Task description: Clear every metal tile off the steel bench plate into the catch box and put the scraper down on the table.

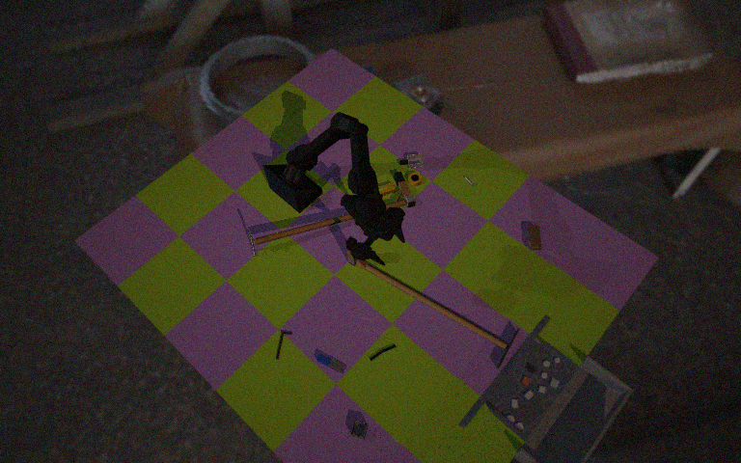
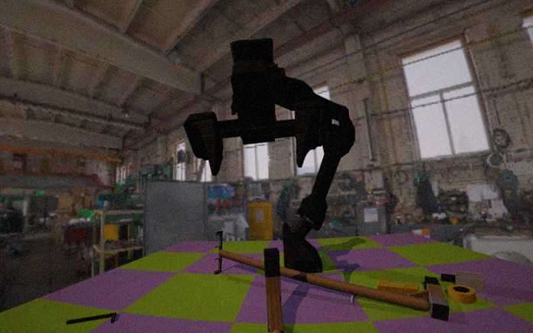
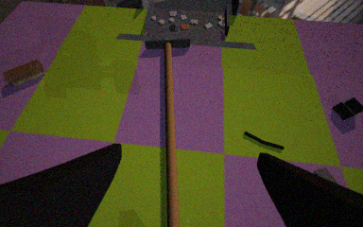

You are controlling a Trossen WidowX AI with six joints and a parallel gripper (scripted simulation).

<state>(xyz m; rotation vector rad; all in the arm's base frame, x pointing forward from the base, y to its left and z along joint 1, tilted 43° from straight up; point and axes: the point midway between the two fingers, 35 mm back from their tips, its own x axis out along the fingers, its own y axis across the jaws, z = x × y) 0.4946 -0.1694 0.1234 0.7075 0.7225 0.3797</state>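
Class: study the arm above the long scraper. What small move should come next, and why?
Probably lower straight down onto the handle. The gripper is open and empty, with the long scraper lying centred between its fingers, and the metal tiles sit unswept on the bench plate.

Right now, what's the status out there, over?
Tool open, empty, above the long wooden-handled scraper. Small metal tiles all on the grey steel plate. Nothing blocking the handle.

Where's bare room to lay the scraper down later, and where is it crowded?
Free: the squares between the long scraper and the brown block. Crowded: beside the arm's base, around the tape roll and second scraper. The gripper is open.
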